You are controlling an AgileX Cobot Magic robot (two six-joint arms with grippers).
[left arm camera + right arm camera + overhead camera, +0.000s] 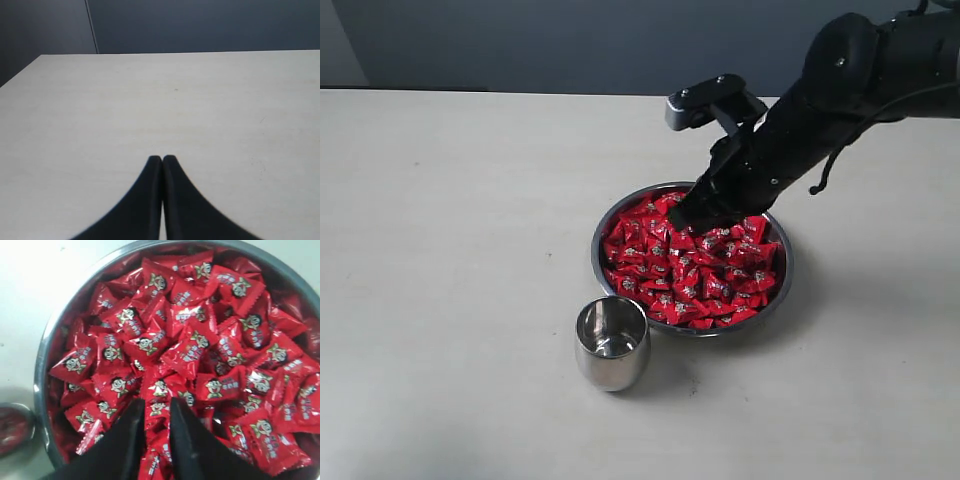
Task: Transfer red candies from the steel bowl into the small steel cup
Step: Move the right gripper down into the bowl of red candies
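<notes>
In the exterior view, I see the steel bowl (pixel 603 232) sitting right of centre on the pale surface (pixel 450 250), heaped with red candies (pixel 710 275). The small steel cup (pixel 612 342) stands upright just beside the bowl's near-left rim, and I see no candy in it. The right arm (pixel 820 110) comes in from the far right and slopes down, putting the right claw (pixel 682 218) at the far side of the heap.

In the left wrist view, the left claw (pixel 162 159) has its fingers pressed together with nothing between them, over bare surface (pixel 150 100).

In the right wrist view, the right claw (pixel 156 405) is slightly open, its tips above the red candies (pixel 190 350). Wrappers show through the narrow gap, but I see none pinched. The steel bowl (pixel 42 365) rim curves around the pile, and the small steel cup (pixel 12 427) shows just outside it.
</notes>
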